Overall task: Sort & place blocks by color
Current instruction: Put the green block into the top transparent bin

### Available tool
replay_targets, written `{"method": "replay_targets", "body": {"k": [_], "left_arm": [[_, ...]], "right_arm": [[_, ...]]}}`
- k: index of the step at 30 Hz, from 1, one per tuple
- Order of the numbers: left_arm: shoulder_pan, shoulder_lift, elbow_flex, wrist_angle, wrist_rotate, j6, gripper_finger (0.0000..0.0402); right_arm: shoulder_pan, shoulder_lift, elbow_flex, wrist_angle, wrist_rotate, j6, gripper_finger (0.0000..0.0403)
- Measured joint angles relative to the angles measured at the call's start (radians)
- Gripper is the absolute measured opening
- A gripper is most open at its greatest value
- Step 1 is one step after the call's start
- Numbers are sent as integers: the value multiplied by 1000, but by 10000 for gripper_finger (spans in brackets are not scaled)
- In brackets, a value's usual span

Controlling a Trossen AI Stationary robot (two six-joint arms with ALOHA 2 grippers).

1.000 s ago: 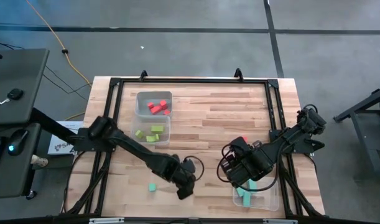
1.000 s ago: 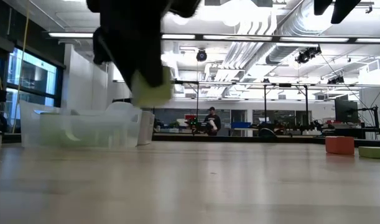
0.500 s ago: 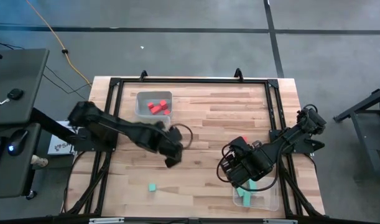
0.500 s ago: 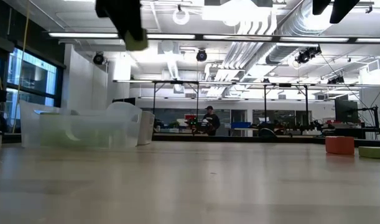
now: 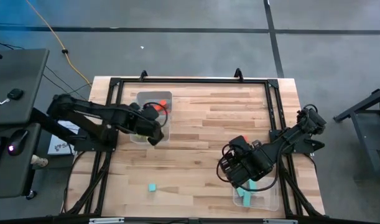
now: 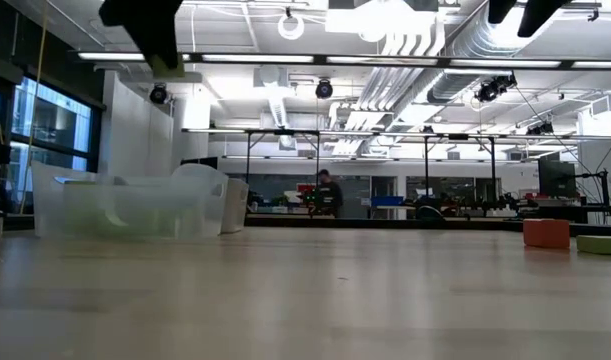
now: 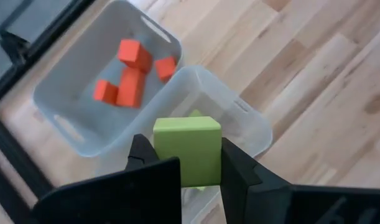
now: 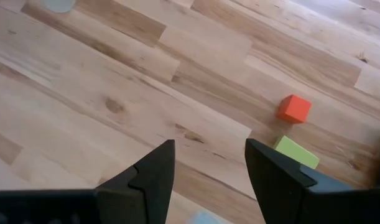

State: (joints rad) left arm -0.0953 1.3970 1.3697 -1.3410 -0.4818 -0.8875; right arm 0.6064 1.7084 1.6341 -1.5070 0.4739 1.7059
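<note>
High view: pale plank-topped wooden bench [image 5: 202, 112], black-framed, one. Dark six-joint arms, two.

Change noted: a second ago the left hand [image 5: 153, 132] was low near the front edge of the bench; it has since swung back and now sits over the second tub from the rear. By judgement, the carry is nearly done and the lowering and release remain.

Clear rectangular plastic tubs, three:
- rear tub [image 7: 78, 93], holding red blocks;
- middle tub [image 7: 239, 134], touching the rear one, partly hidden by the left arm; lime pieces show faintly inside;
- front-right tub [image 5: 264, 198], holding teal pieces, partly under the right arm.

Left hand, left wrist view [image 7: 185, 163]: fingers clamped on one lime green cube [image 7: 187, 150], held above the middle tub, so the colour matches.

Right hand [image 8: 208, 158]: fingers part open, nothing held, waiting above the bench beside the front-right tub.

Blocks counted:
- red cubes in rear tub [image 7: 129, 74], about four, bunched;
- loose red cube [image 8: 294, 108], one, on the bench ahead of the right hand;
- loose lime green bar [image 8: 296, 153], one, just beside it;
- loose teal cube [image 5: 152, 187], one, near the front edge;
- teal in front-right tub, count not readable.

Judged remaining: three loose blocks.
</note>
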Motion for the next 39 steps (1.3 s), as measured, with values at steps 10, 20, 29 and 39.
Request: {"method": "replay_targets", "body": {"k": [10, 20, 29, 39], "left_arm": [[71, -66, -250, 220, 133, 8, 21], [156, -61, -343, 338, 178, 80, 21], [259, -61, -441, 531, 277, 106, 21], [329, -61, -519, 591, 340, 79, 29]], "right_arm": [[-39, 0, 0, -10, 2, -26, 185], [-115, 0, 0, -23, -16, -195, 185], [-208, 0, 0, -24, -114, -433, 185], [-271, 0, 0, -59, -205, -708, 185]]}}
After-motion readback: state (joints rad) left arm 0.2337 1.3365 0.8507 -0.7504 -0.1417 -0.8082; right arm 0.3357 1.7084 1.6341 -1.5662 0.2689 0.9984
